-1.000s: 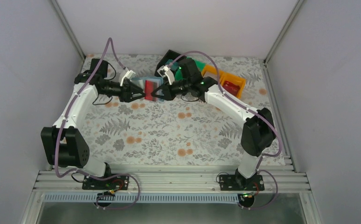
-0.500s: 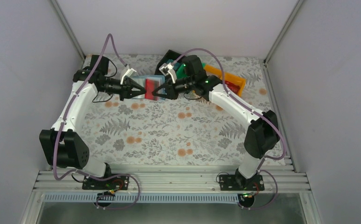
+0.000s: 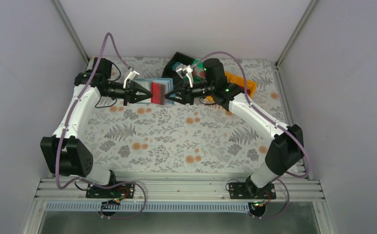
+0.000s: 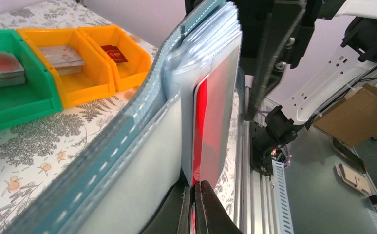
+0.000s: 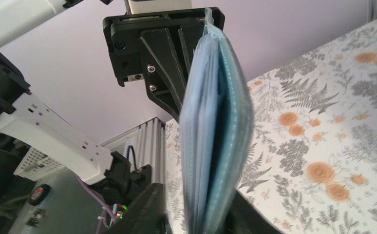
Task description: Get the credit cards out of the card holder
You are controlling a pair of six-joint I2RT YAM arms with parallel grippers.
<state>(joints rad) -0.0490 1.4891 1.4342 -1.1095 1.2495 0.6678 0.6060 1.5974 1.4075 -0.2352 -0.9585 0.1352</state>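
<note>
Floral table (image 3: 142,141), both arms reaching to the far side. They meet tip to tip above it, just in front of the black bin (image 3: 176,58), green bin (image 4: 21,92) and orange bins (image 4: 89,63).

The card holder (image 5: 218,131) is up off the table between the two grippers, edge-on to both wrist cams. The red card (image 4: 201,131) sits in its outer clear pocket, on the side facing the left arm.

The left gripper (image 4: 195,195) is clamped tight on the near edge of the red card. The right gripper (image 5: 196,217) straddles the opposite edge of the card holder, jaws apart with a gap showing on one side. That reads as slack, not clamped.

Key relation: the pull axis is the line between the grippers. The card exits toward the left arm, which owns it. Judgement: unless the right side bites, the whole holder probably follows the card.
</note>
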